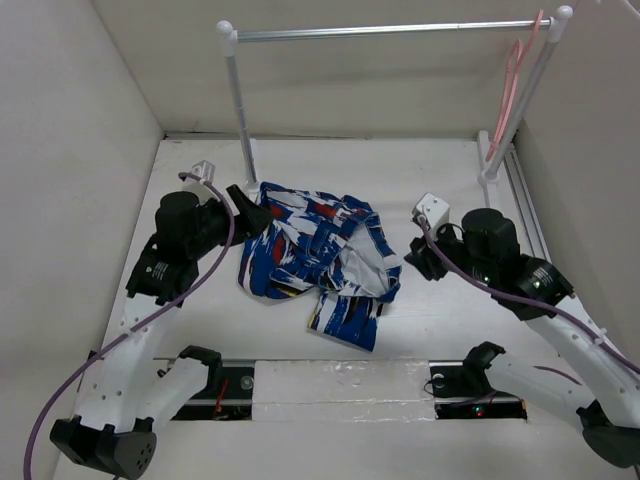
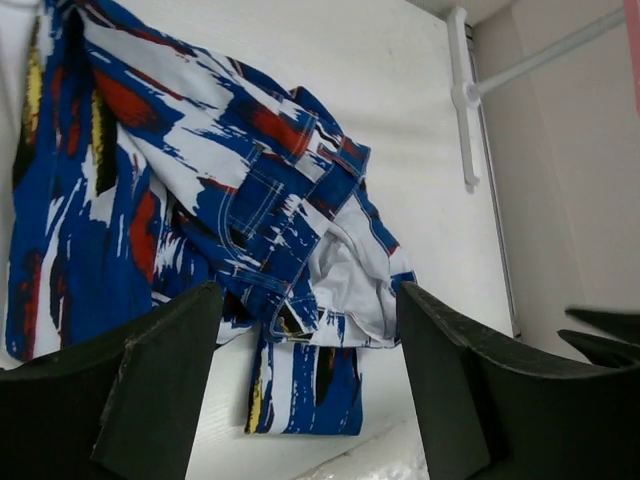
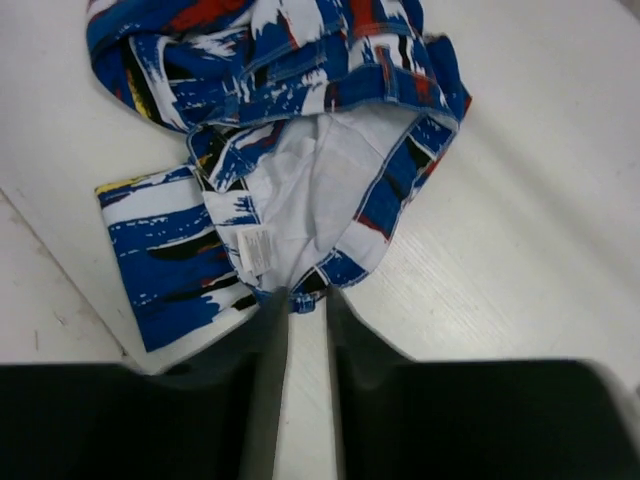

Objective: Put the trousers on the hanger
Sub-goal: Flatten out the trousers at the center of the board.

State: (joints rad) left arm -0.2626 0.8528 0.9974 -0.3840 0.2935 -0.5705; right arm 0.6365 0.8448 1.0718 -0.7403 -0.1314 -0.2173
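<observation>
The trousers lie crumpled on the table's middle, pale lining showing at the waist opening. They also show in the left wrist view. My left gripper is open and empty, its jaws wide apart, at the trousers' left edge. My right gripper is at the trousers' right edge, its fingers close together with nothing between the tips. The pink hanger hangs from the right end of the rail.
A silver rail on white posts spans the back of the table. Its right post's foot stands by the right wall. White walls close in left, right and behind.
</observation>
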